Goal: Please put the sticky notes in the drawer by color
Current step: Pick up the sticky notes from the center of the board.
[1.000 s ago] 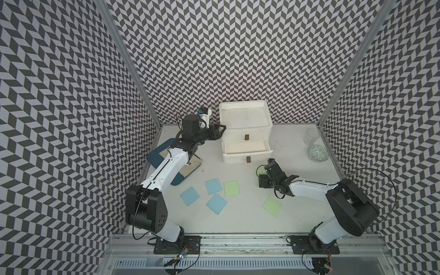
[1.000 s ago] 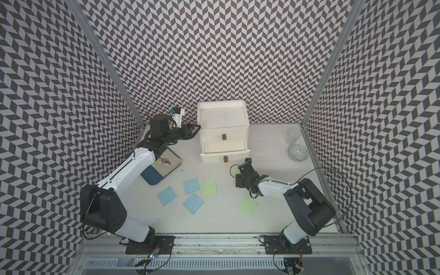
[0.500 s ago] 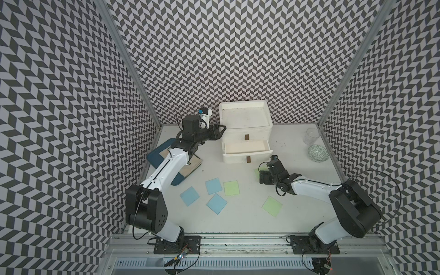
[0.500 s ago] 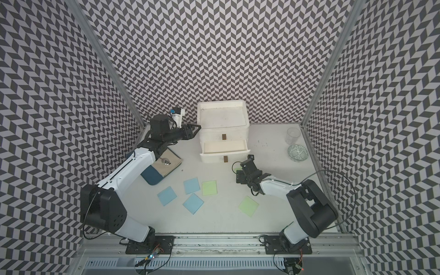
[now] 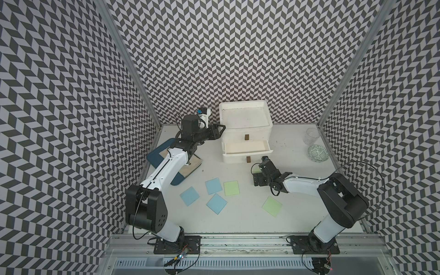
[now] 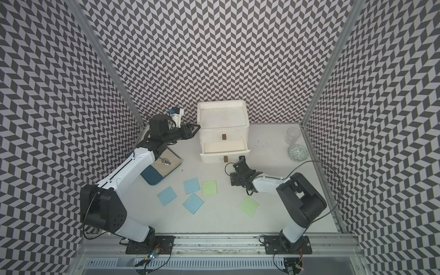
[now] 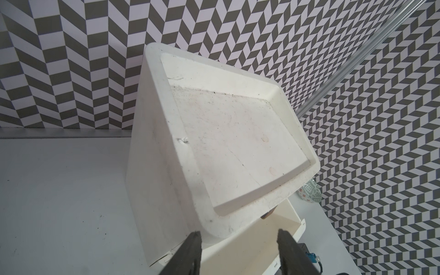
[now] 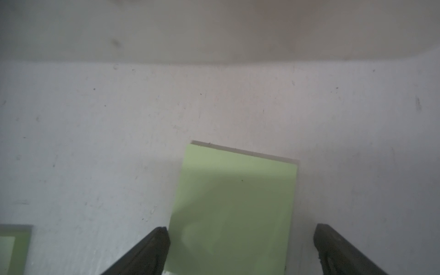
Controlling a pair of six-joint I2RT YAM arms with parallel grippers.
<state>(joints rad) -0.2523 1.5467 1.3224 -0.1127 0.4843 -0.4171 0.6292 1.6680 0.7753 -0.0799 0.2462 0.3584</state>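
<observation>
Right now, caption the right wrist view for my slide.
Open right claw straddles a light green square paper sticky note lying on the white tabletop.

White plastic two-drawer box [image 5: 245,123] stood far centre, bottom drawer [image 5: 246,147] pulled open, three pale blue paper sticky notes [image 5: 216,204] lay flat near centre, light green sticky note [image 5: 231,188] just right, second green note [image 5: 272,206] nearer right, third green note [image 8: 233,209] before the box.

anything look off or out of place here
Nothing spilled or broken. The bottom drawer stands pulled out, and blue and green sticky notes lie scattered at mixed angles on the table; one green note lies between the open right fingers.
</observation>
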